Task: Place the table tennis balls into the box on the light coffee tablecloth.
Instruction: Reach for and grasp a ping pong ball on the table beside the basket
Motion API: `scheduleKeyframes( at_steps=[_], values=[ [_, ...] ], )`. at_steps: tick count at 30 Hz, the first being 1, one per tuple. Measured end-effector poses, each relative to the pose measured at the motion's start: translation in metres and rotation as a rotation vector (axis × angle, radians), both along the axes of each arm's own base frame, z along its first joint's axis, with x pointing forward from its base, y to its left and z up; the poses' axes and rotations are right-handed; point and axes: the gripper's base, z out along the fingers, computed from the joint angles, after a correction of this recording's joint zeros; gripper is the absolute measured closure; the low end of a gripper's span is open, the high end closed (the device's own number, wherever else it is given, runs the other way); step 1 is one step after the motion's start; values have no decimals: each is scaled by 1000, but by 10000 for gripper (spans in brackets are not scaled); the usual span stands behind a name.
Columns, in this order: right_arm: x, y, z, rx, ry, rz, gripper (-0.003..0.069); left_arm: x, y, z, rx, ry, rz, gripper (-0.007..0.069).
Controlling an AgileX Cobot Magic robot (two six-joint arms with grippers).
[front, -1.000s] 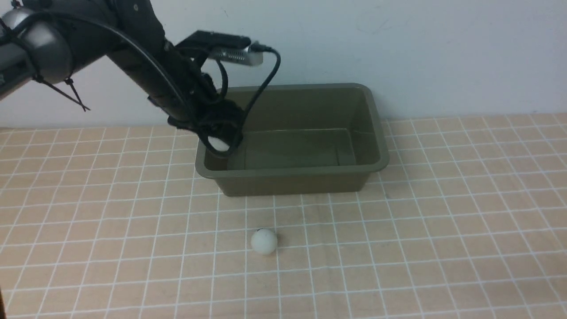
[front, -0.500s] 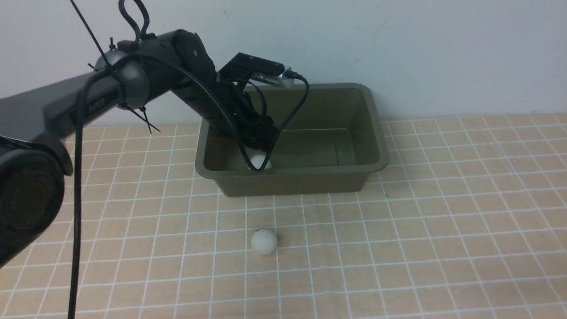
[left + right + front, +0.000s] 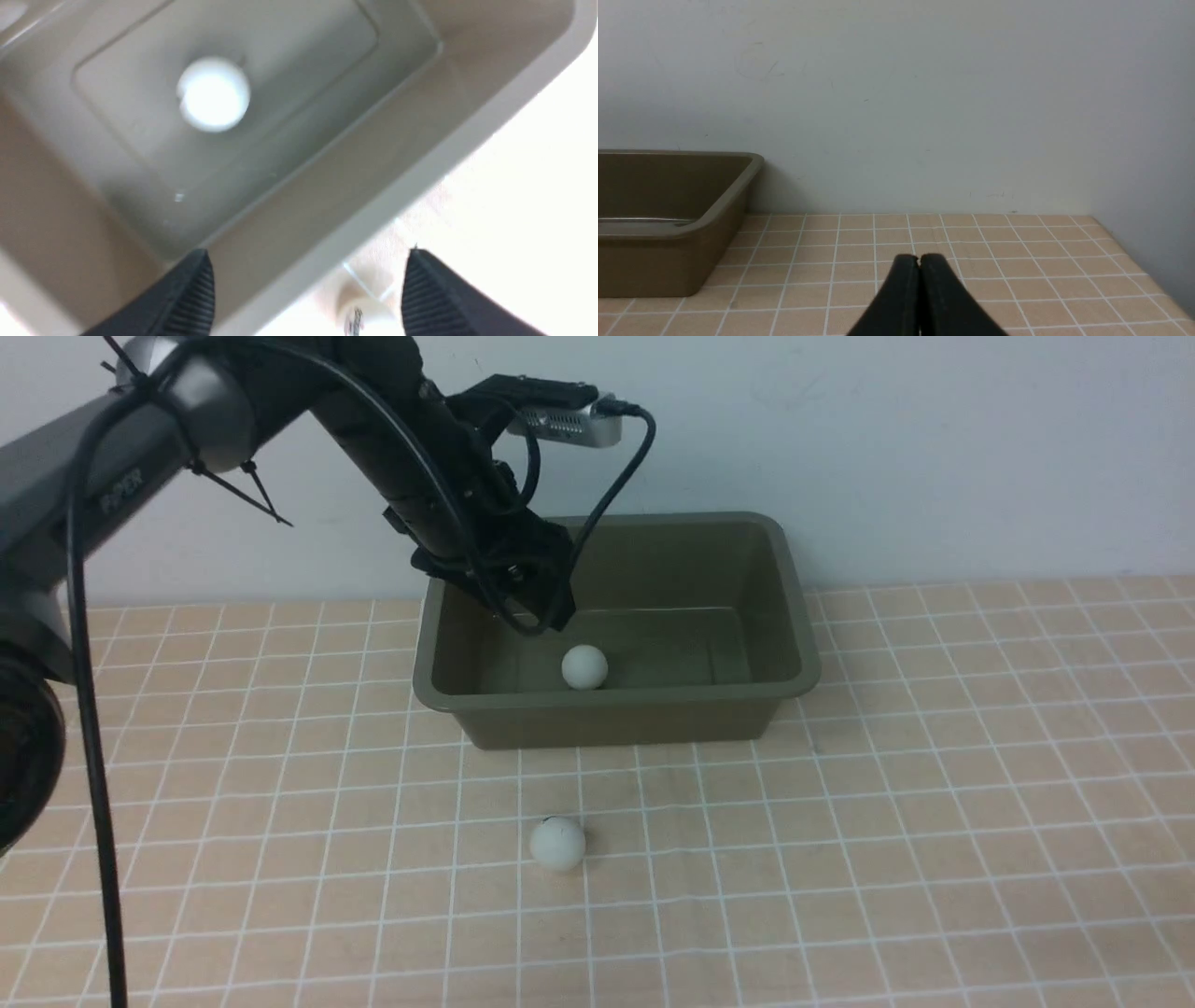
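One white table tennis ball (image 3: pixel 584 667) (image 3: pixel 214 94) lies on the floor of the olive-green box (image 3: pixel 790 616) (image 3: pixel 434 154) (image 3: pixel 714 219). The second ball (image 3: pixel 557 844) (image 3: pixel 362 315), with a small dark mark, rests on the light coffee tablecloth (image 3: pixel 934 821) in front of the box. My left gripper (image 3: pixel 541 616) (image 3: pixel 306 261) hangs open and empty above the box's left part, higher than the ball inside. My right gripper (image 3: pixel 919 257) is shut with nothing in it, high over the cloth to the right of the box; it does not show in the front view.
A pale wall (image 3: pixel 934 448) runs right behind the box. In the right wrist view the cloth ends at a side wall (image 3: pixel 1148 186). The left arm's cable (image 3: pixel 93 728) hangs down at the left of the front view.
My left gripper carried a ball over the box's left rim, dipped inside, opened and let it go. The ball now lies on the box floor and the gripper has risen.
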Motion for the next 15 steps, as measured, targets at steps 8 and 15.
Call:
scheduleKeyframes(
  at_steps=[8,15],
  values=[
    [0,0,0,0,0,0,677,-51,-18,-51,124,220,-43,176],
    [0,0,0,0,0,0,677,-87,-54,-86,192,263,-161,176]
  ],
)
